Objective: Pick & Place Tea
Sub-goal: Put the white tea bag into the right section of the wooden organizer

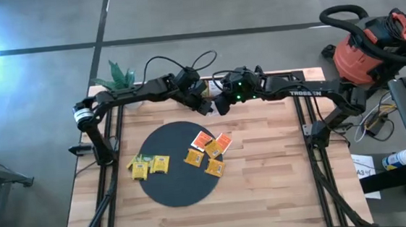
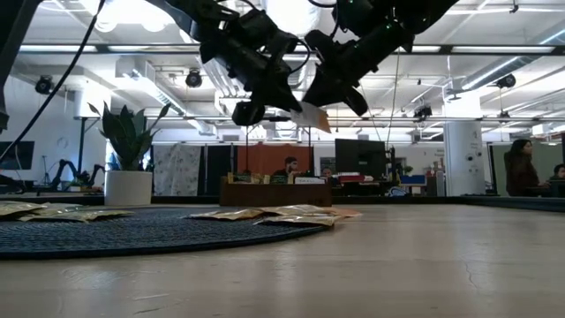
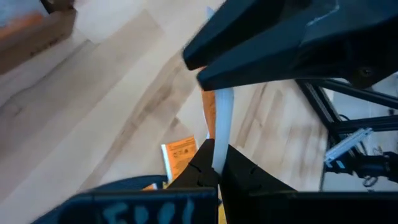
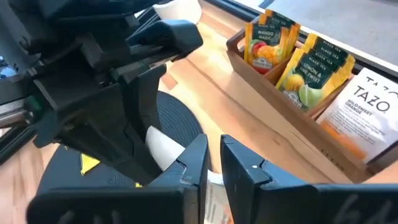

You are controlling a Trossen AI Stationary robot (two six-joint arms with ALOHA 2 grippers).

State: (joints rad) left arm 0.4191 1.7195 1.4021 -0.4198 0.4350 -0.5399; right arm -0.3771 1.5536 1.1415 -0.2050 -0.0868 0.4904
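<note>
A white-and-orange tea packet hangs in the air over the far middle of the table, between my two grippers. My left gripper is shut on one end of it. My right gripper meets it from the opposite side and is shut on it too. In the low view the packet is well above the table. Several yellow and orange-red tea packets lie flat on the black round mat. My left gripper pinches one edge of the packet between its two fingers. The packet shows edge-on and stands out past the fingertips, lifted clear of the table. My right gripper closes its two fingers on the packet's opposite end, slanting down from the table's right side. The fingers themselves hide the exact spot.
A brown wooden tray along the far edge holds upright tea packets and white Tazo tea packets. A potted plant stands at the far left corner. A red vacuum sits off the table's right.
</note>
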